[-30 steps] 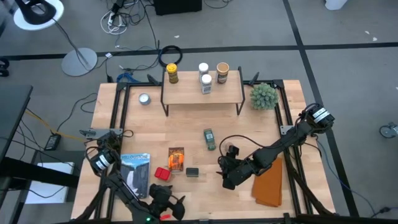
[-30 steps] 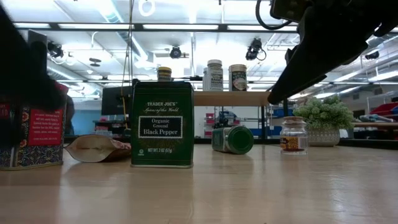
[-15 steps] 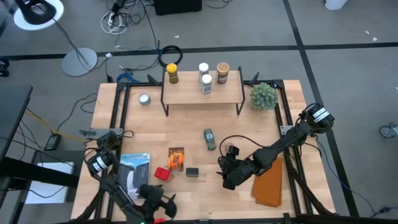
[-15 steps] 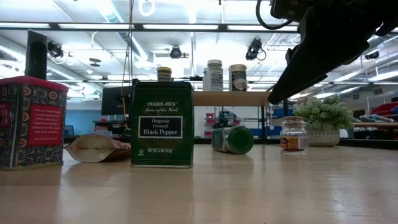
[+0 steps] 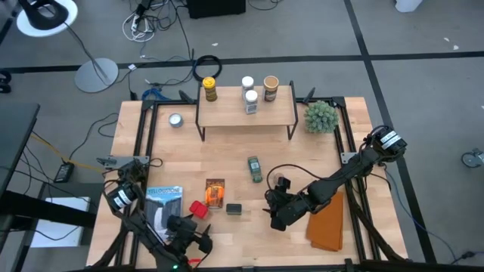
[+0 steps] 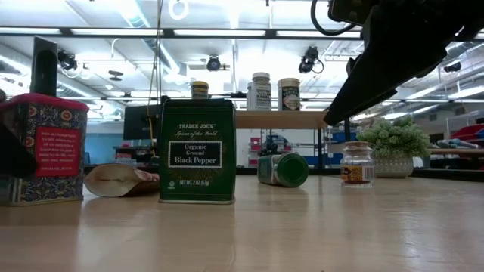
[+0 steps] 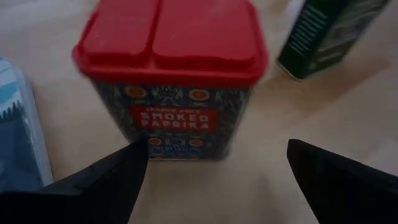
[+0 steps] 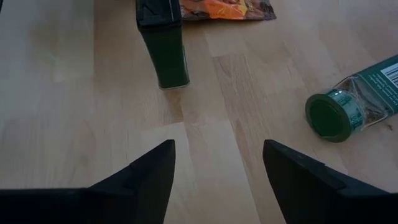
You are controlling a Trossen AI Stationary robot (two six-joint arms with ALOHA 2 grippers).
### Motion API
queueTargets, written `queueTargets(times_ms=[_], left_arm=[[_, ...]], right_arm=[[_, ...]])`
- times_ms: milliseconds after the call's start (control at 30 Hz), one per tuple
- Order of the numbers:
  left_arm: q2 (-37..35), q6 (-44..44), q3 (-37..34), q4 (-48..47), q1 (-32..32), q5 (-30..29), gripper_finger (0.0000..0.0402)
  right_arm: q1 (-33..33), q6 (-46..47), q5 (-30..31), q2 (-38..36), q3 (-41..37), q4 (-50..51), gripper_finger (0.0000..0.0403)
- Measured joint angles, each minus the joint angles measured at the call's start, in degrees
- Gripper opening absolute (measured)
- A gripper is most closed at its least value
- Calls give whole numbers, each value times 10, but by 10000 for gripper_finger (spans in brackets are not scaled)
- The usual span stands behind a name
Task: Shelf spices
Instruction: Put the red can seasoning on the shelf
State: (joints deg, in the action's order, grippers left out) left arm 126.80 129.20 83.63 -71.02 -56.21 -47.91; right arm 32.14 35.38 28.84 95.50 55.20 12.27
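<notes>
Advancing, left gripper (image 7: 211, 177) gapes before red tin (image 7: 171, 74), black-pepper box (image 7: 323, 34) beside.

We look straight down from above in the high view, taking in the whole table (image 5: 242, 162) and floor around it. Our low view sits at tabletop height, facing the far shelf (image 6: 280, 119). The left wrist view hangs close over the red tin (image 7: 171, 74); the right wrist view looks down from higher. All 4 views share the dark green tin (image 6: 197, 151).
</notes>
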Motion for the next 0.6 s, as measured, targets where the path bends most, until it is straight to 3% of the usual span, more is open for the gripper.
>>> queueTargets(times_ms=[300,600], left_arm=[[0,1,-33,-1,15,0,389],[0,-5,-33,-79,14,-7,389]], right_arm=[[0,0,0,0,0,-1,236],[0,0,0,0,0,-2,235]])
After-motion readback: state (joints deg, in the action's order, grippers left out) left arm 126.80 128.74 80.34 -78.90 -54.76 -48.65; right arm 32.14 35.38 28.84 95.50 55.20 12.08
